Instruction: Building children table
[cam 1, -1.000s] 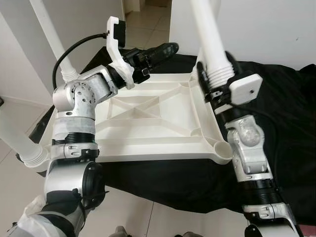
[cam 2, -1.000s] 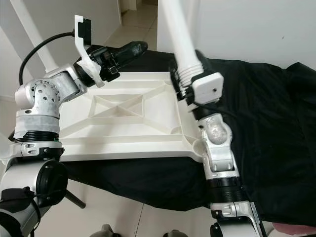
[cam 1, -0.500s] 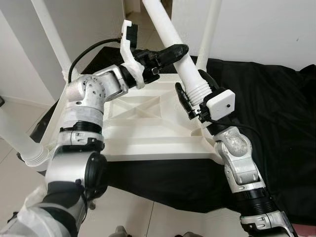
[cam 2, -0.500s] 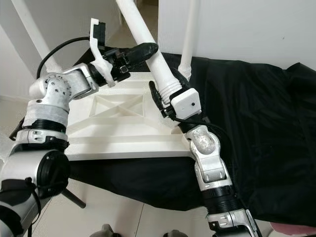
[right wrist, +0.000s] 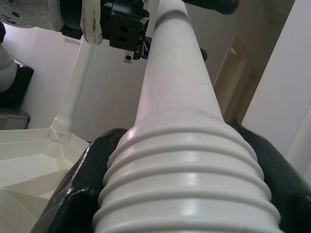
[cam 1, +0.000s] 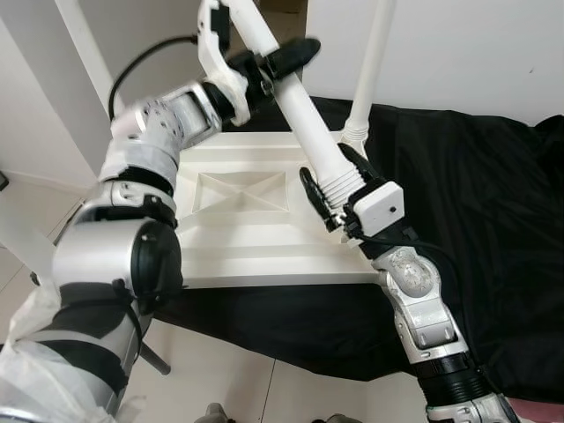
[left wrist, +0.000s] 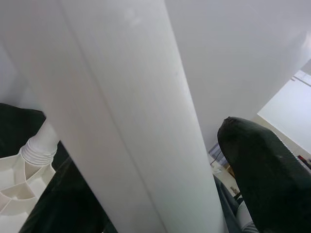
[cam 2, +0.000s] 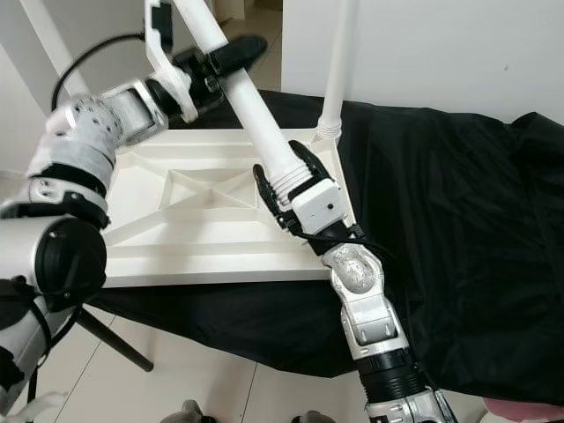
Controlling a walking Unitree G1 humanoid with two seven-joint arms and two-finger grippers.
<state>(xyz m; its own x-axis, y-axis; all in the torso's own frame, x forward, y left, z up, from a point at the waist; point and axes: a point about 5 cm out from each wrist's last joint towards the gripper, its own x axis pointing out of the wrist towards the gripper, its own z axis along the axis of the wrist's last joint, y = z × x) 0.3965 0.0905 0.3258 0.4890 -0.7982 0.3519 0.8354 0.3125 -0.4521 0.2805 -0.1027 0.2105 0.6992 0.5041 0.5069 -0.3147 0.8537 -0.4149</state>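
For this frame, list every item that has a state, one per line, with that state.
Loose table leg: tilted, lifted off the tabletop, held by the right gripper.
Right gripper: shut on the leg's ribbed threaded end.
Left gripper: open around the leg's upper shaft.
Tabletop: upside down on the black cloth.
Far-right table leg: upright, seated in its corner socket.

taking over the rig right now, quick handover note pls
Right gripper: jaws shut on the ribbed threaded end of the loose white plastic table leg, held tilted above the upturned white plastic tabletop.
Left gripper: jaws around the same leg higher up.
Tabletop lies on the black cloth.
Done: a far-corner leg stands upright in its socket.
Left: seat the held leg in a free corner socket.
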